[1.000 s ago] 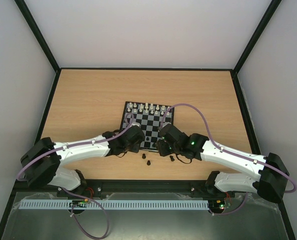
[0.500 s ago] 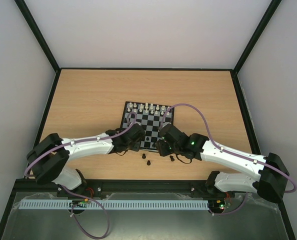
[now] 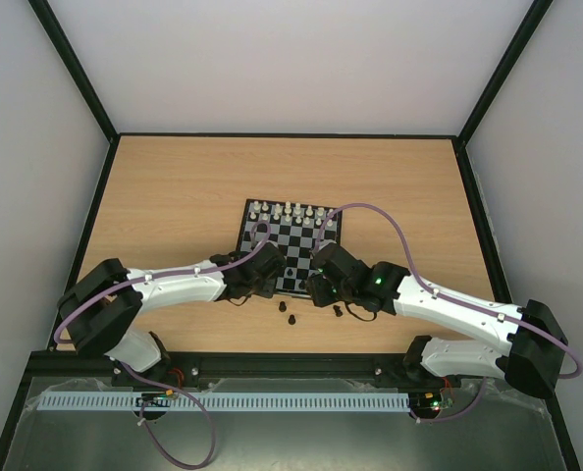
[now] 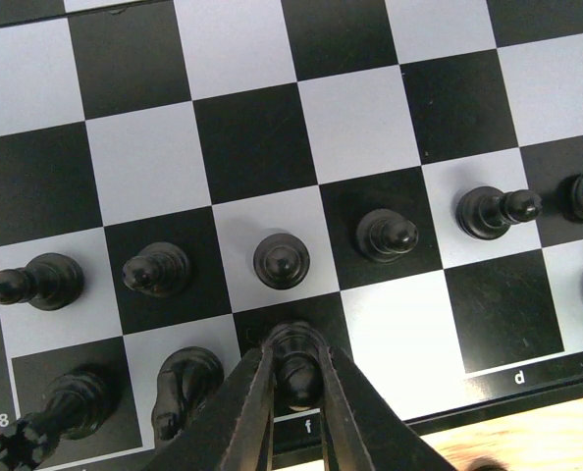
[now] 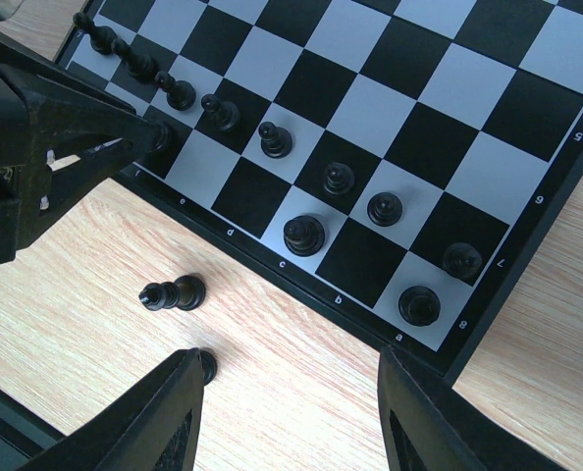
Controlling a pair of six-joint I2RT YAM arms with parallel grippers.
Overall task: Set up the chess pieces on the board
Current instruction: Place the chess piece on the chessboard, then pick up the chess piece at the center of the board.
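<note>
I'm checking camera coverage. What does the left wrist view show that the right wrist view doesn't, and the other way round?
Left wrist only: the left gripper closed on a black piece at f8, plus two back-row pieces beside it, which that gripper hides in the other view. Right wrist only: a loose black piece on the wooden table, near the open right gripper. Both: the board, the black pawn row, the left gripper.
</note>
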